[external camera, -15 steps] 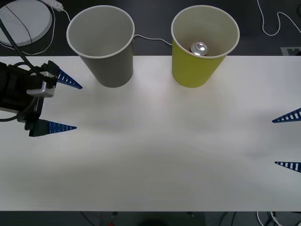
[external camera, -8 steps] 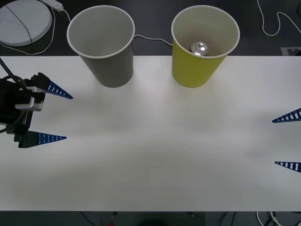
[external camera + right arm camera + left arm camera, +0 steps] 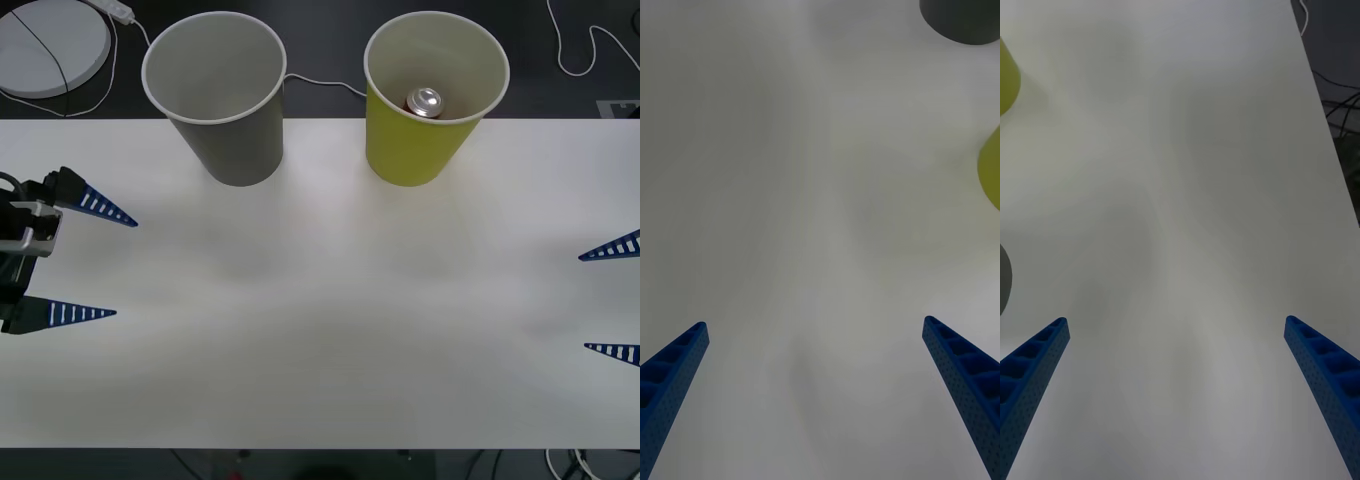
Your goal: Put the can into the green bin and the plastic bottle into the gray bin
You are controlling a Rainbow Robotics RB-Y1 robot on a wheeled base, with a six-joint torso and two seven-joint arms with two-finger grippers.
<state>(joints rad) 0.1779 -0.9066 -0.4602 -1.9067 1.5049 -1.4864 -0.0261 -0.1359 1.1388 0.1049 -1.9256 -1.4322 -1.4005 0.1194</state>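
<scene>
The can lies inside the green bin, which stands at the table's back right; its silver end faces up. The gray bin stands to its left, and its visible inside is bare white. The plastic bottle is out of view. My left gripper hovers open and empty at the table's left edge, well clear of the gray bin. At the right edge, my right gripper is also open and empty. The left wrist view has the left gripper over bare table. The right wrist view has the right gripper likewise, with the gray bin and green bin far off.
The white table spreads between the two grippers. Behind it, on the dark floor, lie a round white disc at the left and white cables at the right.
My left gripper has pulled back to the left and toward the table's front, staying open. The right gripper, both bins and the can have not moved.
</scene>
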